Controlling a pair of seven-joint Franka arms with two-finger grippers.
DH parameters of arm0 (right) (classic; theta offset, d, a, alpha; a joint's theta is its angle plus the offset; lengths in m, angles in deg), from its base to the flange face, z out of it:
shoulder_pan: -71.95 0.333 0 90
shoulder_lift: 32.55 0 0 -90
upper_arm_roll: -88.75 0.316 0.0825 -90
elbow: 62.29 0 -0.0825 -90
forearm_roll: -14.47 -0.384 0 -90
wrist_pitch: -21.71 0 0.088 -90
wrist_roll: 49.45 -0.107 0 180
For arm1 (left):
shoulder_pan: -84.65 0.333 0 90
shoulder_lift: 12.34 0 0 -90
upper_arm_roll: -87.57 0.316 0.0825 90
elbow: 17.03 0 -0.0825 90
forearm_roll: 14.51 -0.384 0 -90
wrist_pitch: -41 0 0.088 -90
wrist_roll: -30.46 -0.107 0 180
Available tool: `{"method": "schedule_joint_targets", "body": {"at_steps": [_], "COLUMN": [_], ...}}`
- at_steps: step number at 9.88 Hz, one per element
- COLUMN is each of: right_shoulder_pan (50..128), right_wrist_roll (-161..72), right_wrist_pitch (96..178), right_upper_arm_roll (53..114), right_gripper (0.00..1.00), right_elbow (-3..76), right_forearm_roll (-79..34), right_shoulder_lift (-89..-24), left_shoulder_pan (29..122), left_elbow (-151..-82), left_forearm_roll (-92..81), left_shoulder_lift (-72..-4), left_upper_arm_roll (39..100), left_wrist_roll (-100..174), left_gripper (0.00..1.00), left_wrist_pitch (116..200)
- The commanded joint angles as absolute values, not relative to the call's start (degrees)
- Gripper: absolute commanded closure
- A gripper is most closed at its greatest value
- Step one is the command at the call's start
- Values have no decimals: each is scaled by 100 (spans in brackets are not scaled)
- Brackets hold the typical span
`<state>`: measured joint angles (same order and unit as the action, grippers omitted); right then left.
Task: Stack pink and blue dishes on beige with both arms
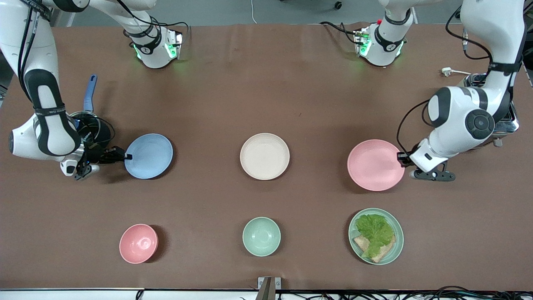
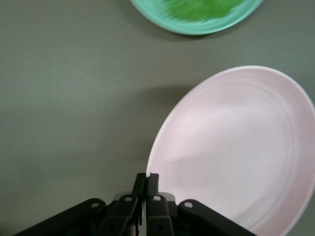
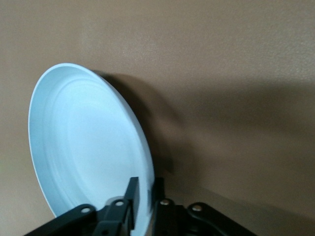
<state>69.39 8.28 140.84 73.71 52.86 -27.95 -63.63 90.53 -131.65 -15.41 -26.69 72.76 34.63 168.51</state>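
The light blue plate [image 1: 148, 156] lies toward the right arm's end of the table. My right gripper [image 1: 127, 157] is closing on its rim at the edge toward that end. In the right wrist view the blue plate [image 3: 83, 147] sits between the fingers of the right gripper [image 3: 146, 189] and casts a wide shadow. The cream-beige plate [image 1: 265, 156] rests flat mid-table with nothing on it. The pale pink plate [image 1: 375, 164] lies toward the left arm's end, and my left gripper [image 1: 400, 158] pinches its rim. In the left wrist view, the left gripper [image 2: 146, 179] is shut on the pink plate [image 2: 241, 147].
Nearer the front camera stand a pink bowl [image 1: 138, 243], a mint-green bowl [image 1: 261, 236] and a mint-green plate with lettuce and bread [image 1: 394, 246], also in the left wrist view as the mint-green plate [image 2: 162, 12]. A pot with a blue handle [image 1: 89, 93] sits by the right arm; a silver appliance [image 1: 510, 123] by the left arm.
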Motion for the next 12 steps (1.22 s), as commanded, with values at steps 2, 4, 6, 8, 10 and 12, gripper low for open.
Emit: {"method": "schedule_joint_targets", "body": {"at_steps": [2, 4, 6, 8, 10, 12], "right_shoulder_pan": [7001, 7019, 7098, 7185, 7457, 7494], "right_wrist_roll": [901, 385, -755, -1890, -2909, -4148], "right_wrist_pitch": [14274, 14117, 13110, 12361, 12165, 12470], "right_upper_arm_roll": [7354, 7319, 7162, 7178, 7344, 8158], "right_gripper": [100, 100, 100, 100, 100, 100], "right_elbow": [5407, 5355, 4796, 3978, 3659, 3553], "right_forearm_roll": [-3035, -2966, -2328, -1754, -1691, -1070], "right_shoulder_lift": [-6270, -6043, -5682, -5559, -5418, -5216], "left_shoulder_pan": [8922, 8214, 7720, 7464, 7340, 7235], "left_elbow": [-12585, -12426, -12408, -12399, -12312, -12102], "left_forearm_roll": [-1504, -1583, -1731, -2318, -2794, -3024], "left_shoulder_lift": [-2877, -3280, -3868, -4291, -4660, -4942], "left_upper_arm_roll": [5913, 5698, 5707, 5707, 5707, 5707], "left_wrist_roll": [5588, 6549, 7376, 7781, 8064, 8100], "left_gripper": [100, 99, 99, 99, 98, 97], "left_wrist_pitch": [16167, 16333, 17174, 17537, 17897, 17907]}}
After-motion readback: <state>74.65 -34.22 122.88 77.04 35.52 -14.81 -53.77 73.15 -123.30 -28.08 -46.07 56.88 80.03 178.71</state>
